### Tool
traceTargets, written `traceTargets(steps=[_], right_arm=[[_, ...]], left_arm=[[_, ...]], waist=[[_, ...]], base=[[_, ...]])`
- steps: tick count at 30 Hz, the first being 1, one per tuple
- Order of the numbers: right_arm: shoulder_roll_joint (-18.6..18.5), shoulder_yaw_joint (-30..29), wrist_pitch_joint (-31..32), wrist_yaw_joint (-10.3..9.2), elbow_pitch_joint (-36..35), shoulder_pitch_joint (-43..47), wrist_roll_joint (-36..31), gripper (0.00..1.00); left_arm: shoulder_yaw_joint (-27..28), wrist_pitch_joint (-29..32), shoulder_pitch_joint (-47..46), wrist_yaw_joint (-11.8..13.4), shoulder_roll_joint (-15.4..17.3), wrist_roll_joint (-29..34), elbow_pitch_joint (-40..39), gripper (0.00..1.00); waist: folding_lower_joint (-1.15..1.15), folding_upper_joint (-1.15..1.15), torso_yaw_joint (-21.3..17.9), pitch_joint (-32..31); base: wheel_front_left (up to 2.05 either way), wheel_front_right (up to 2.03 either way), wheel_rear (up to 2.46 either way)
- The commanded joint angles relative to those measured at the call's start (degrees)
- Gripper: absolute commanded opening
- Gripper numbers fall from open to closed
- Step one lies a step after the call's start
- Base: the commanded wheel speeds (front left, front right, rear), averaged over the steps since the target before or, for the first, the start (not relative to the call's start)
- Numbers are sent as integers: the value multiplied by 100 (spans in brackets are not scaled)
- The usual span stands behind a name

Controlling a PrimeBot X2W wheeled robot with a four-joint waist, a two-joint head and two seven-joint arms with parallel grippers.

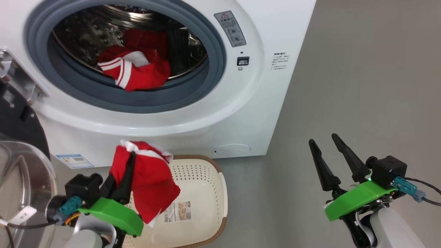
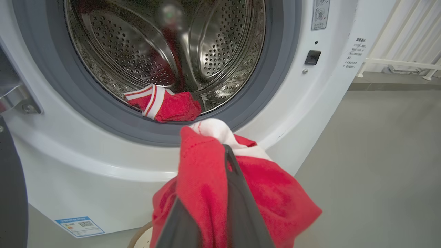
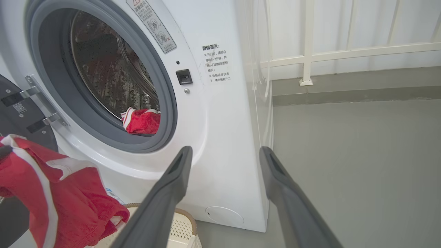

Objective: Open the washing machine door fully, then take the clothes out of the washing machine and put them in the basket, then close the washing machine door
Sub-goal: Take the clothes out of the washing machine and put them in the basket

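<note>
Over the basket (image 1: 206, 172), head view, my left gripper (image 1: 131, 155) clamps a red garment (image 1: 151, 186); my right gripper (image 1: 323, 138) stands spread wide above the floor (image 1: 361, 86). Left wrist view: more clothes (image 2: 168, 106) lie at the washing machine (image 2: 103, 165) drum's lip. Right wrist view: the washing machine door (image 3: 13, 120) hangs open beside the drum mouth.

Left fingers (image 1: 128, 172) pinched close together, angled forward; right fingers (image 1: 324, 169) spread wide, pointing forward.
</note>
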Motion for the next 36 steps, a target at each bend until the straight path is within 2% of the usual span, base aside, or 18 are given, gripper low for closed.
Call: traceTargets(steps=[1,10,11,21,30,36], right_arm=[[-32,114,-69,9,-158,-96,6,100],[-54,143,-69,9,-179,-171,-25,100],[-61,169,-69,9,-191,-197,-40,100],[-29,164,-69,9,-259,-310,-47,100],[59,140,-69,9,-327,-436,-84,100],[91,128,-69,9,-356,-513,-104,100]], left_arm=[[193,-125,-180,-80,108,-71,67,0],[212,-453,-374,-422,-124,-146,1385,0],[233,-487,-425,-516,-194,-185,1693,0],[288,-551,-874,-895,-463,-251,3158,0],[326,-562,-1407,-1087,-608,-307,4459,0],[376,-563,-1670,-1144,-694,-345,5014,0]], waist=[[0,0,-73,85],[0,0,-273,283],[0,0,-331,334],[0,0,-601,651],[0,0,-914,1008],[0,0,-1081,1147]], base=[[0,0,0],[0,0,0],[0,0,0],[0,0,0],[0,0,0],[0,0,0]])
